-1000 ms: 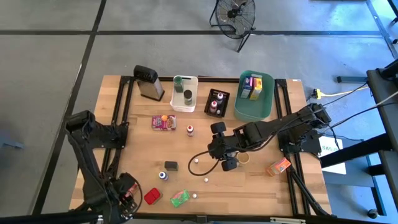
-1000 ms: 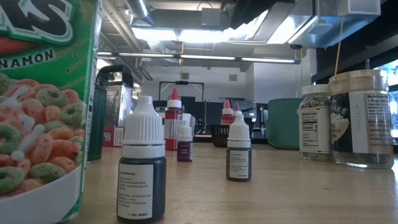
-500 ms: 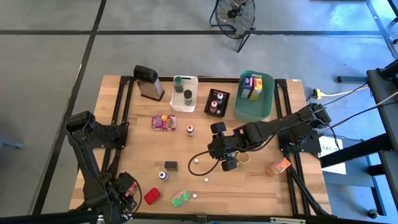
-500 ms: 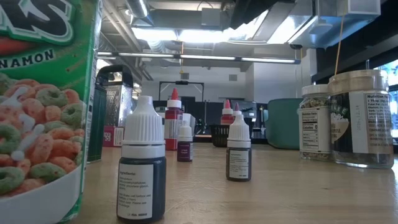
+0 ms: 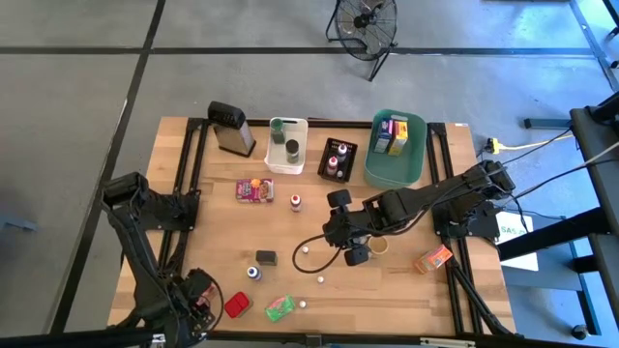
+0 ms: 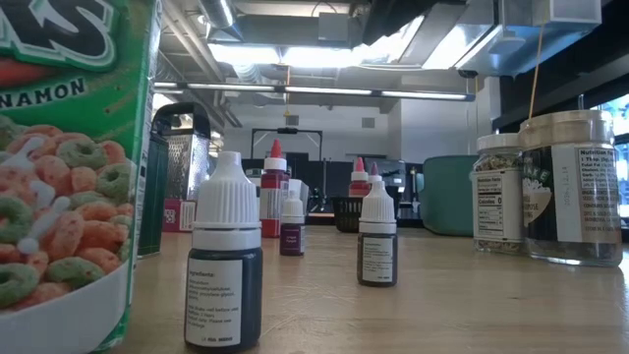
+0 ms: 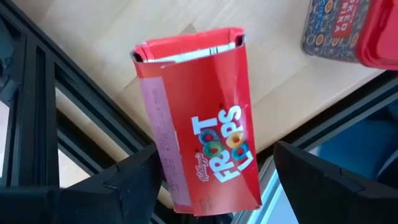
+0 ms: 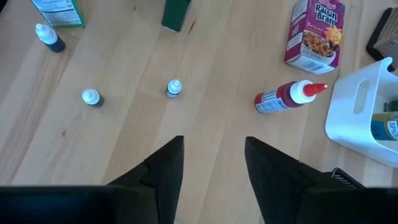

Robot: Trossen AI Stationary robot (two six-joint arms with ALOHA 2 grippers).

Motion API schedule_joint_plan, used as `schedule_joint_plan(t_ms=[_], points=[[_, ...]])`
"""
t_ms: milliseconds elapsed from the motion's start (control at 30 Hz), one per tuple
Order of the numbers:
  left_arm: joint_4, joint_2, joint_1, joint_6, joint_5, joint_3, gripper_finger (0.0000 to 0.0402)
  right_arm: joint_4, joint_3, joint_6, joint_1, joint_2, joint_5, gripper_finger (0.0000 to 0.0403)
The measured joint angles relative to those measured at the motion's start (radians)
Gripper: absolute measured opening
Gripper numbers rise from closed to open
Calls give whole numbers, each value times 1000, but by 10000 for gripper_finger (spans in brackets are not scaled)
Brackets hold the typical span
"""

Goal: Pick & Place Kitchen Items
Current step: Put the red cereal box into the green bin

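Clutter everywhere around the teal bin (image 5: pixel 395 164): black tray (image 5: pixel 337 159) and white bin (image 5: pixel 287 145) to its left, grey grater (image 5: pixel 232 129) farther left, Raisin Bran box (image 8: pixel 314 32) and a red sauce bottle (image 8: pixel 287 95) nearer the table's middle. Right gripper (image 5: pixel 340 230) hovers just below that bin over bare wood, jaws partly apart, empty; small dropper bottles (image 8: pixel 174 88) lie ahead of it, and two jars (image 5: pixel 366 250) stand just beside it. Left gripper (image 7: pixel 214 180) sits at the table's corner farthest from the bin, fingers (image 7: pixel 134 177) spread wide either side of a red Froot Loops box (image 7: pixel 202 118) lying flat; contact unclear
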Motion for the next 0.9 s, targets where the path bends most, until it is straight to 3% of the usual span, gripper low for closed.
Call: schedule_joint_plan(t_ms=[467,900], points=[[0,0,0,1,-1,0,235,4,0,-4,0,0,0,172],[0,0,0,35,-1,0,173,149,0,109,0,0,10,171]])
